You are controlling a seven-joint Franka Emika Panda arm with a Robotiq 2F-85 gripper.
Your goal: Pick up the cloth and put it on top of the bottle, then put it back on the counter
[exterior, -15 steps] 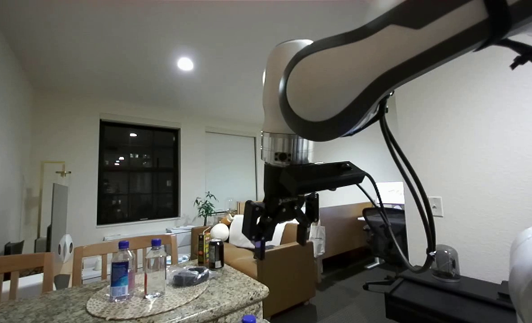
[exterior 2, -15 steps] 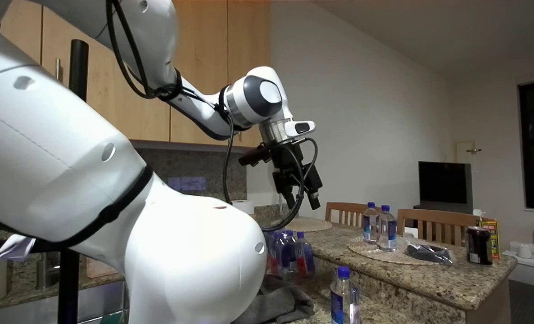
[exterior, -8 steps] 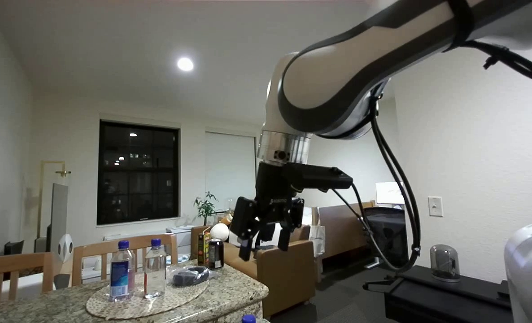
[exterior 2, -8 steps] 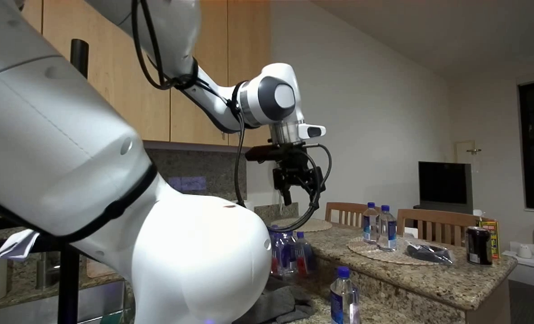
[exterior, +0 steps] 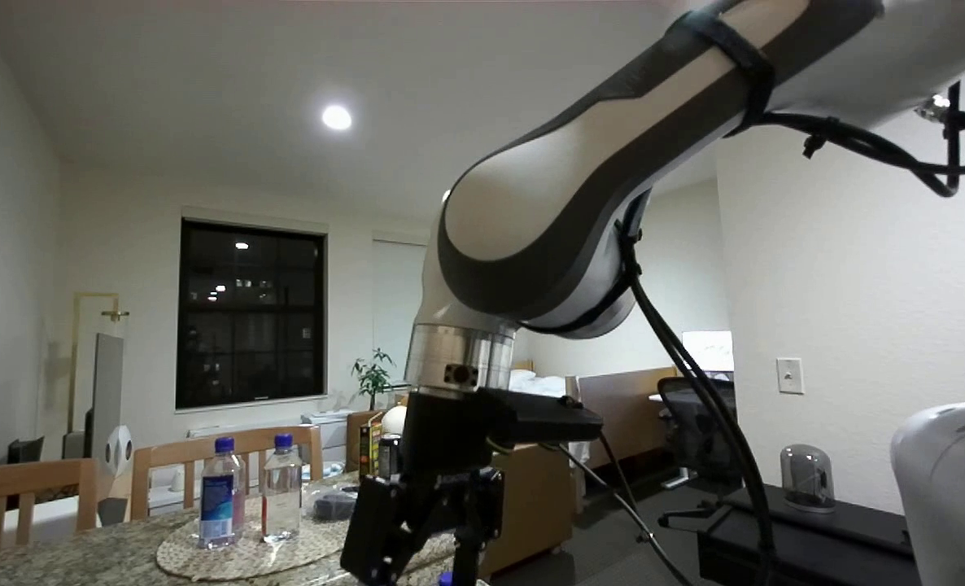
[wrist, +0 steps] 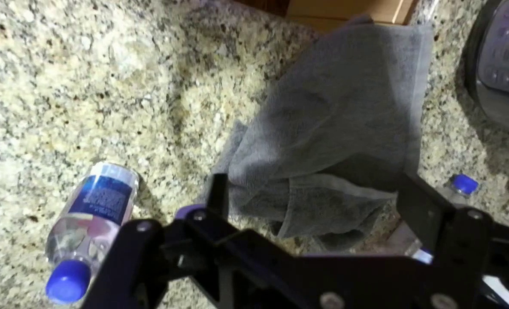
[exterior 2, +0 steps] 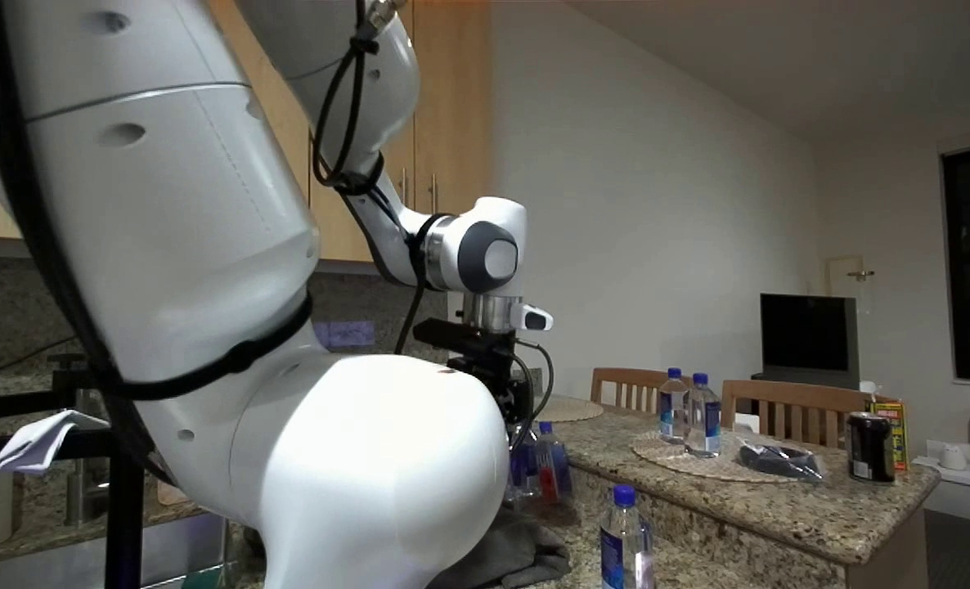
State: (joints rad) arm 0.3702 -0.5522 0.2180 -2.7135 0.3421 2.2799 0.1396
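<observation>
I count one gray cloth (wrist: 336,111), one bottle (wrist: 91,225) left of my jaws in the wrist view, and two bottles (exterior: 218,496) on a round mat (exterior: 316,547) farther off. More bottles (exterior 2: 554,468) poke out behind the arm (exterior 2: 387,474); I can't tell how many. My jaws are wide apart. The cloth lies on the countertop (wrist: 108,94) below them, partly between them in the wrist view.

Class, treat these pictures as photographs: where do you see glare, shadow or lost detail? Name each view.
In an exterior view, the ceiling light is overexposed to white; in an exterior view, bright glare washes over the arm's rounded white housing; in the wrist view, shadow lies along the folds of the cloth, and much of the gripper is near-black, with little detail.
</observation>
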